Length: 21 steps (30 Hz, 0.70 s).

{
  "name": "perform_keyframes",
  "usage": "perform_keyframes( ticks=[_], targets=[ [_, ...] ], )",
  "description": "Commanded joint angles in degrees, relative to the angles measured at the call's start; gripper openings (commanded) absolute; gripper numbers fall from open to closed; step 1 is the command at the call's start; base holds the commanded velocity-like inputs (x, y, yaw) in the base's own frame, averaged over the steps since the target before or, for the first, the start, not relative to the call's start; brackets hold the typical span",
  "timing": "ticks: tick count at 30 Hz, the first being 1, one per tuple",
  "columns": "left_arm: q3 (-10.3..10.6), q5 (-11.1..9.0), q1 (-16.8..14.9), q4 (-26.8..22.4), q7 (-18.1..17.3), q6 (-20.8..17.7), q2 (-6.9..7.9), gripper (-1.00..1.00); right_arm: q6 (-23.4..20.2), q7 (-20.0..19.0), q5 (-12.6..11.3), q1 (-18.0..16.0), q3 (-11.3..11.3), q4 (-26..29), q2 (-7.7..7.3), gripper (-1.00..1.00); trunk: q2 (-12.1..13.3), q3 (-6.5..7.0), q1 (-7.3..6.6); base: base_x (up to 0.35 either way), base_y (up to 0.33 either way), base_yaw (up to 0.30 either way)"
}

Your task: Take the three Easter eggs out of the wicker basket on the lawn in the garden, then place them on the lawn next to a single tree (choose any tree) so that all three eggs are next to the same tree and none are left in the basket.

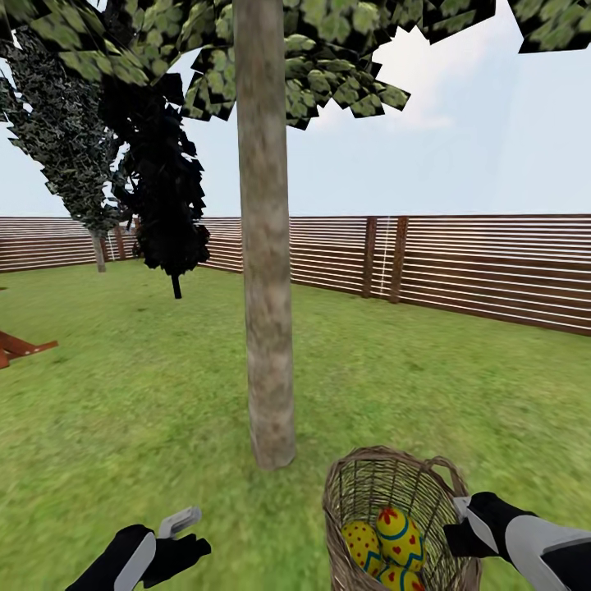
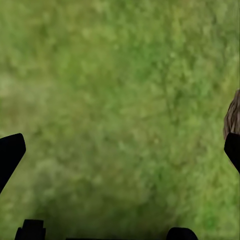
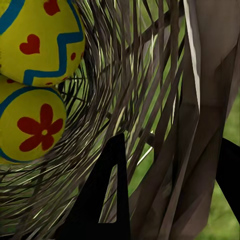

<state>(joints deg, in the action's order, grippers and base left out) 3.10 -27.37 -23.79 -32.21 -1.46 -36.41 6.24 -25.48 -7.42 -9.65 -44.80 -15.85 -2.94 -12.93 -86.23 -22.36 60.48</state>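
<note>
at the foot of the grey-brown tree (image 1: 264,246), low and to its right in the head view, the wicker basket (image 1: 386,501) is held above the lawn (image 1: 148,394) with the three easter eggs (image 1: 400,538) still inside it: one on top with red marks and a teal zigzag, two partly hidden beneath. the right gripper (image 1: 461,519) sits at the basket's right rim, by the foot of the arched handle. in the right wrist view one dark finger lies inside the woven wall and the other outside it, so it reads as clamped across the rim, holding the basket. the eggs lie just to the left of that gripper, down in the bowl, so it is the near one but it is occupied. the left gripper (image 1: 182,525) hangs over bare grass, well apart from the basket, its fingers spread wide and holding nothing; in the left wrist view only turf lies between them, with a sliver of the basket at the edge. judged from this, the free left arm must cross rightward to the basket mouth and come down from above onto the topmost egg.
</note>
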Motion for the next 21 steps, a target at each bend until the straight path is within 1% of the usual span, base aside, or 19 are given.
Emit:
perform_keyframes(
  ticks=[1,21],
  targets=[
    [0.2,0.0,0.0,0.0,-0.1,-0.2,0.07,1.0,-0.1,-0.2,-0.7,-0.1,-0.1,-0.1,0.01,-1.0,-0.5,-0.25,0.22,0.0,0.0,0.0],
    [0.2,0.0,0.0,0.0,-0.1,-0.1,0.0,1.0,-0.1,-0.2,-0.7,-0.1,-0.1,-0.1,0.01,-1.0,-8.5,-3.84,4.62,0.0,0.0,0.0]
  ],
)
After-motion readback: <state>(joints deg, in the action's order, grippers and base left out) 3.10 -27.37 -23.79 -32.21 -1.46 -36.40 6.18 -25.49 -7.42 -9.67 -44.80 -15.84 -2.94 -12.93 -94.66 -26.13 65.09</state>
